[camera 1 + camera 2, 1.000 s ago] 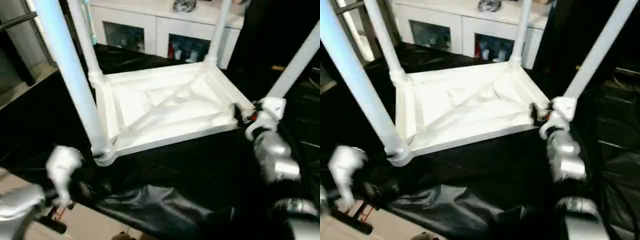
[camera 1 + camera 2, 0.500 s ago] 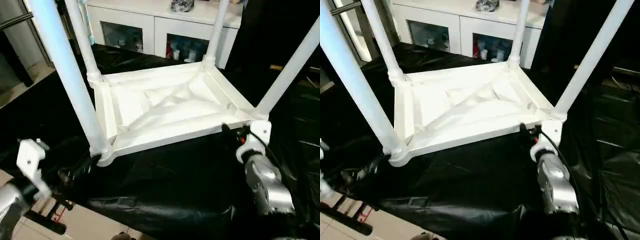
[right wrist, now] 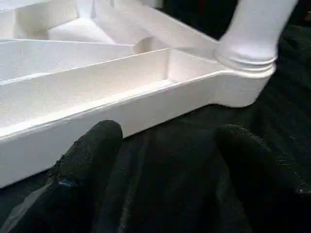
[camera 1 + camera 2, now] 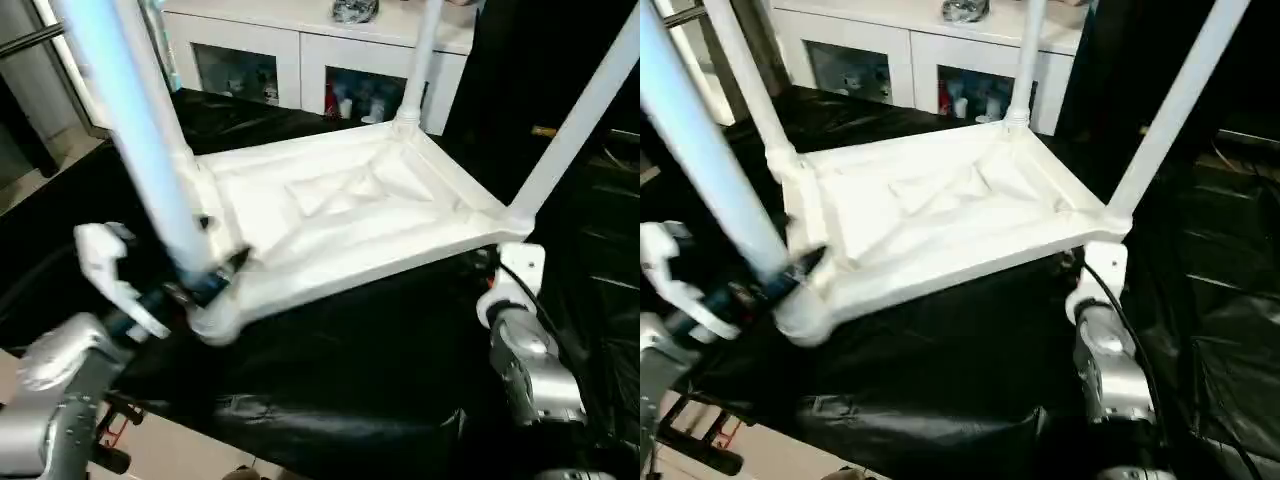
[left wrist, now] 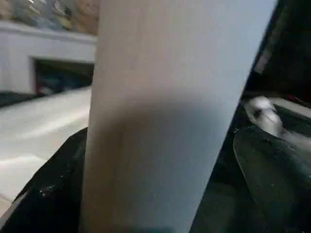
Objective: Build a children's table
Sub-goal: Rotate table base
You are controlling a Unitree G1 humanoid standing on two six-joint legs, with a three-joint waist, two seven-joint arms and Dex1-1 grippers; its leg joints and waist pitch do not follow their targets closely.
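Straddling the near leg [image 4: 150, 170] (jaws wide), left gripper [image 4: 205, 285].

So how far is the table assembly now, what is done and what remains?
Done: the table top lies upside down on the black sheet, and all four legs stand in its corner sockets. In hand: the left claw sits open around the near left leg just above its socket; the right claw is open just short of the near right corner. Left, probably: seating that leg firmly and turning the table upright.

The left hand [image 4: 195, 290] has risen to straddle the near leg [image 4: 135, 150]; the right hand [image 3: 160, 160] has dropped a little, still at the near right corner of the tabletop.
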